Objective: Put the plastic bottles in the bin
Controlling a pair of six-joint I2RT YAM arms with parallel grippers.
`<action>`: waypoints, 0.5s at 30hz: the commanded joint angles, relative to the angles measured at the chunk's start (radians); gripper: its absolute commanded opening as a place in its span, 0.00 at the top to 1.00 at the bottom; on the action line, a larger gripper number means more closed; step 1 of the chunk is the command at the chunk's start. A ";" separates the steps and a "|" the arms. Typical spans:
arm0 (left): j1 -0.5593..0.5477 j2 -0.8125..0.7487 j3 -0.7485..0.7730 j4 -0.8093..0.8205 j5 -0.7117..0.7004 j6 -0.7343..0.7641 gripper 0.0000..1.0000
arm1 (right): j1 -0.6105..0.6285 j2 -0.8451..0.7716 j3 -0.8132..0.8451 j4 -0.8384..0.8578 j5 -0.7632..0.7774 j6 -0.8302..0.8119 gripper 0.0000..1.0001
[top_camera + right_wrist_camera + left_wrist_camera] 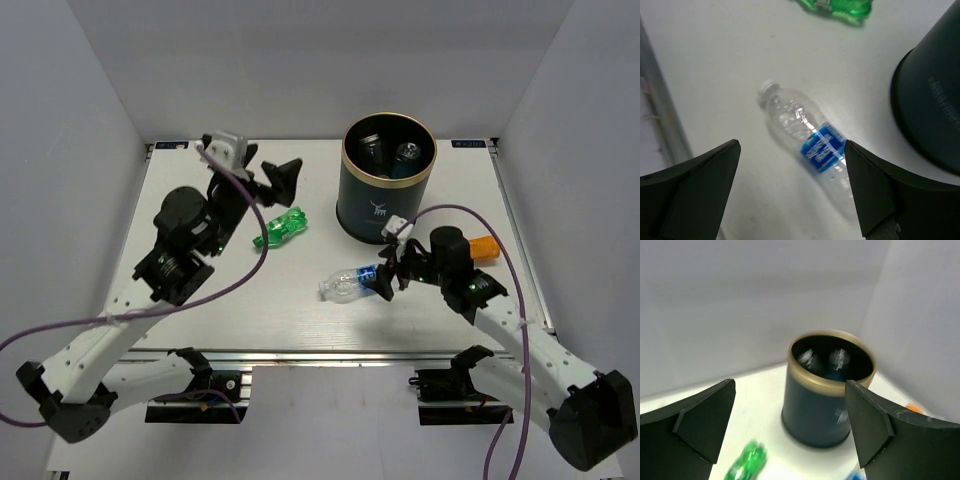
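Observation:
The dark bin (pixel 388 180) with a gold rim stands at the back right and holds bottles; it also shows in the left wrist view (pixel 822 395) and the right wrist view (pixel 935 105). A clear bottle with a blue label (pixel 350 281) lies on the table; the right wrist view (pixel 807 145) shows it between and below the open jaws. A green bottle (pixel 280 229) lies left of the bin and shows in the left wrist view (pixel 746 465). An orange bottle (pixel 484 247) lies behind the right arm. My left gripper (pixel 280 180) is open and empty, above the table left of the bin. My right gripper (pixel 392 272) is open over the clear bottle's base end.
White walls enclose the table at the back and on both sides. The table's metal edge rail (pixel 660 120) runs at the left of the right wrist view. Purple cables loop from both arms.

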 commanded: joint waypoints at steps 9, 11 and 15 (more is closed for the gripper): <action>0.006 -0.106 -0.288 -0.283 -0.134 -0.099 0.00 | 0.184 0.342 0.328 -0.383 0.311 -0.667 0.10; 0.006 -0.106 -0.279 -0.316 -0.162 -0.090 0.00 | 0.187 0.406 0.376 -0.455 0.320 -0.707 0.10; 0.006 -0.152 -0.323 -0.327 -0.226 -0.053 0.00 | 0.184 0.460 0.462 -0.519 0.282 -0.808 0.10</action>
